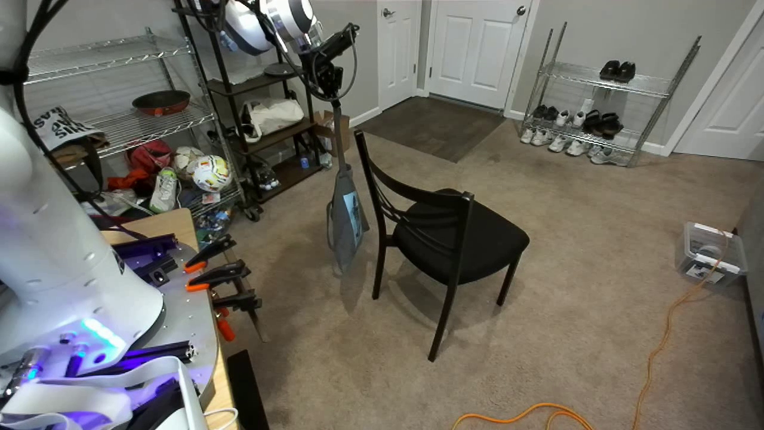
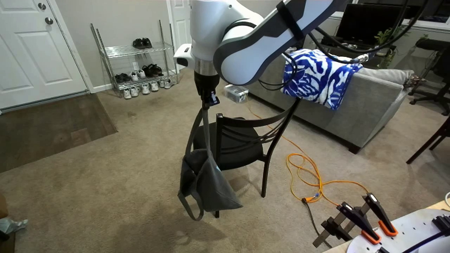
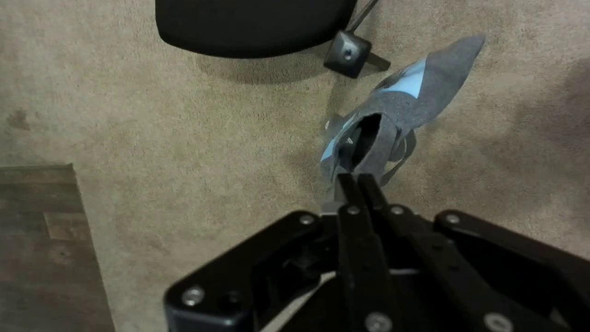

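On the carpet [image 1: 597, 251] stands a black chair [image 1: 477, 239], and just beside its back hangs a gray bag [image 2: 216, 186]; whether the two touch is hard to tell. The lifting looks done, since the bag seems clear of the carpet; it is not yet let go or set down anywhere. The claw [image 3: 358, 180] is pinched tight on one strap [image 2: 207, 133], from which the whole bag dangles. The bag looks soft and slack, its body sagging to a pointed lower corner, its mouth [image 3: 366, 138] gaping dark in the wrist view. A light blue print [image 1: 352, 215] shows on one side, and a second strap [image 2: 198, 216] droops loose.
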